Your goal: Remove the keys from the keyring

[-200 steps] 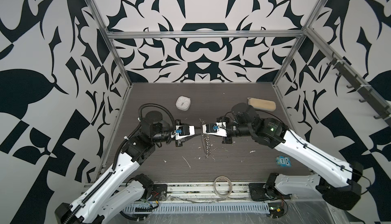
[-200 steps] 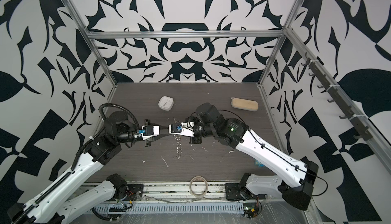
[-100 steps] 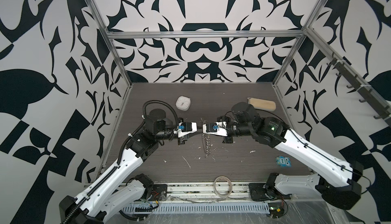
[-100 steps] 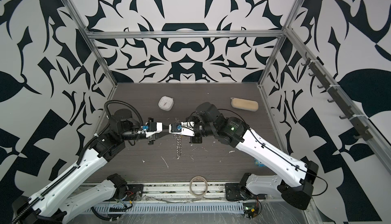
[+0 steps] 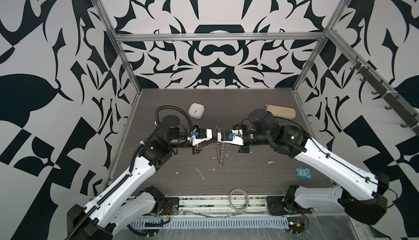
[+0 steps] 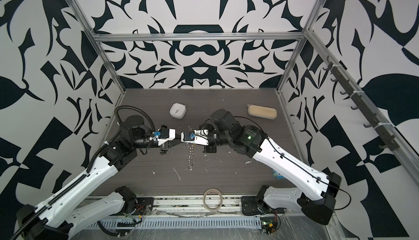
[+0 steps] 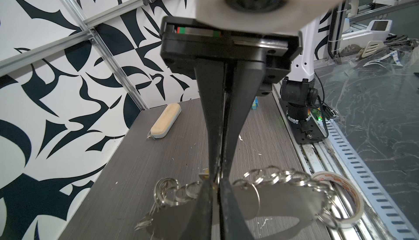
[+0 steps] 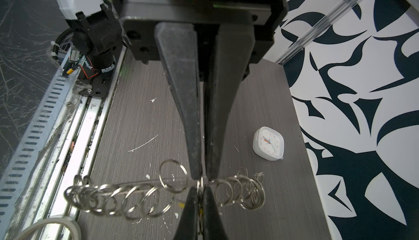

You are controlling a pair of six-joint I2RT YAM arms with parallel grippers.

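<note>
The keyring (image 8: 127, 195) is a floppy chain of silvery rings held up between my two grippers, which meet tip to tip over the table's middle. In both top views its loose end (image 5: 221, 157) (image 6: 191, 157) hangs down to the table. My right gripper (image 8: 199, 190) is shut on the keys (image 8: 181, 204); a sliver of yellow tag pokes out beside its fingers, with one ring edge-on in the jaws. My left gripper (image 7: 216, 183) faces it, its jaws pinched on that same ring of the chain (image 7: 283, 175). Most of the tag is hidden.
A white square clock (image 5: 196, 110) and a beige case (image 5: 281, 111) lie at the back. A blue packet (image 5: 303, 173) sits at the right. A translucent tape roll (image 5: 238, 199) rests on the front rail. White scraps (image 5: 199, 173) dot the tabletop.
My left gripper has moved right up to the right gripper's tips and narrowed its jaws onto the chain. The right arm and the hanging chain have stayed put.
</note>
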